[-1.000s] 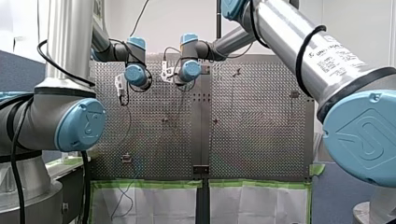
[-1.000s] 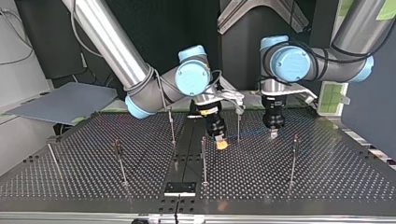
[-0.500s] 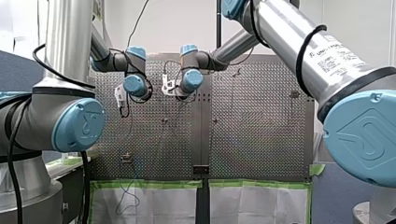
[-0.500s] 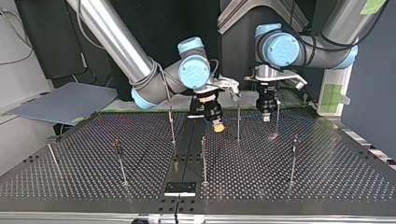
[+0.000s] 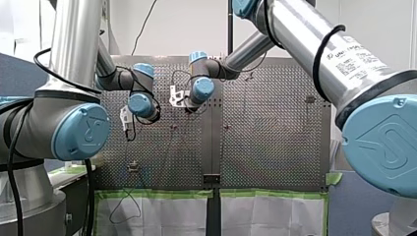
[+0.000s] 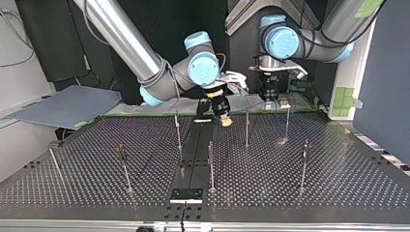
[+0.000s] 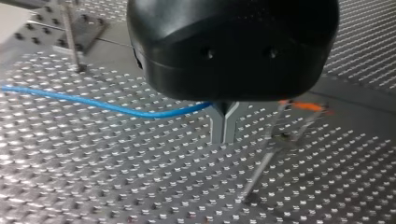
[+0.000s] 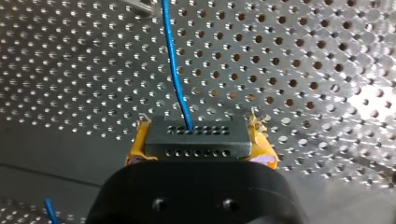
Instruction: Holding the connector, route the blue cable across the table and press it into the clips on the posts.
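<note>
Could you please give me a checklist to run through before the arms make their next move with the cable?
1. Grip on the connector by the right gripper, between its yellow pads: ok.
2. The left gripper shut on the blue cable: ok.
3. Cable leaves the connector without a kink: ok.
4. Cable seated in any clip: cannot tell; no view shows one holding it.
5. Clearance to the post that stands between the grippers in the top view: cannot tell.
</note>
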Controlling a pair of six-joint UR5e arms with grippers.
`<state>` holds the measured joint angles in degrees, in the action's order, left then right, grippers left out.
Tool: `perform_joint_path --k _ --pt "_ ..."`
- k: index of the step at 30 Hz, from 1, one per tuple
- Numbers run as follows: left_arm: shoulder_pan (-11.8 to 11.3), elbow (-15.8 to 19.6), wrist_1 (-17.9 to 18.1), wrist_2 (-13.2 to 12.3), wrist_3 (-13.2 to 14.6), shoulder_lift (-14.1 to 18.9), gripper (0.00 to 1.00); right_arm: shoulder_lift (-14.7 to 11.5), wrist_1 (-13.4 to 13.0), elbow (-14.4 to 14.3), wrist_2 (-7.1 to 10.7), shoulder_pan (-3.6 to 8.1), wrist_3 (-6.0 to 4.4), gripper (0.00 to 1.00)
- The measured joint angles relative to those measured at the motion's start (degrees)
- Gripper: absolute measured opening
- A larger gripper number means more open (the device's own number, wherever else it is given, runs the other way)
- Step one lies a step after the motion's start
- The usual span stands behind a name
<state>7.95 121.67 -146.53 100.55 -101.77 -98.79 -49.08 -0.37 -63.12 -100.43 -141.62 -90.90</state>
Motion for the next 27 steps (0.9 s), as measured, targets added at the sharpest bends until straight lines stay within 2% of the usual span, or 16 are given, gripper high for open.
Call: perform_joint_path --k 7,15,23,27 --pt "0.1 0.3 2.0 -0.4 -0.3 -3.5 0.00 0.0 -0.2 -2.9 0.18 0.34 -0.13 0.00" --pt "-0.6 -0.1 3.1 -1.1 -0.5 -5.8 0.00 0.2 -1.1 -5.3 1.77 1.00 -0.71 0.00" --pt "-0.9 -3.0 3.7 -1.8 -0.4 -9.3 0.00 1.3 -4.3 -5.6 3.19 2.14 -2.47 0.00" --pt "-1.3 -3.7 4.0 -2.3 -0.4 -10.0 0.00 2.2 -5.5 -5.6 3.92 2.75 -2.81 0.00"
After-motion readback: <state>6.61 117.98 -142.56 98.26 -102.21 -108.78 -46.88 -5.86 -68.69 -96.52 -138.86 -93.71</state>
